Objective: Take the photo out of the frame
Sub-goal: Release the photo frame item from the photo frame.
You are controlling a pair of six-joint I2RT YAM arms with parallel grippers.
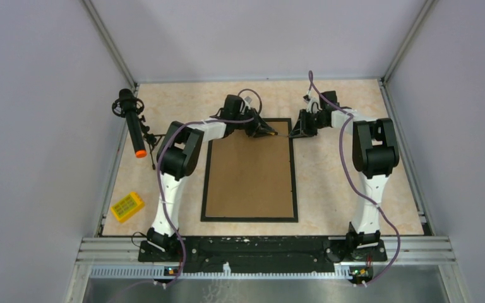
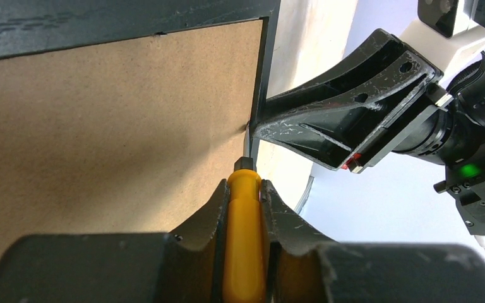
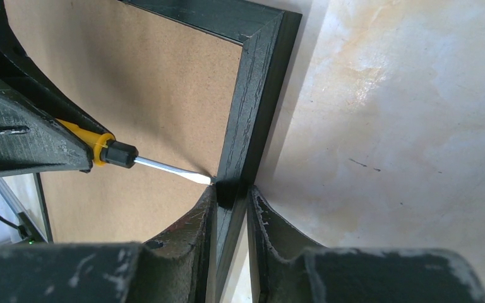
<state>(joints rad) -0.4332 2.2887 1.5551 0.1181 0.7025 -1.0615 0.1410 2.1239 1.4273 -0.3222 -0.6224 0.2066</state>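
The large rectangular frame (image 1: 250, 170), with a thin black border and a brown fibreboard back, lay flat at the centre of the pale marbled bench (image 1: 341, 189), back side up. Its long sides ran from near to far. The photo was hidden from all views; only the fibreboard back showed.

The left end effector (image 2: 245, 186) was closed on the yellow plastic handle of a screwdriver (image 2: 244, 240), with one finger on each side of the handle. It was positioned over the far right part of the frame. The bare metal blade pointed right, and its flat tip touched the seam where the fibreboard met the inner edge of the right-hand border, just near of the far right corner.

The right end effector (image 3: 230, 199) gripped the same right-hand border, closed on it just beside the blade tip. One finger rested over the fibreboard side and the other over the bench side.

A black cylindrical device (image 1: 132, 123) with an orange tip stood near the far left edge of the bench. A small yellow rectangular block (image 1: 127, 206) lay at the near left, well apart from the frame.
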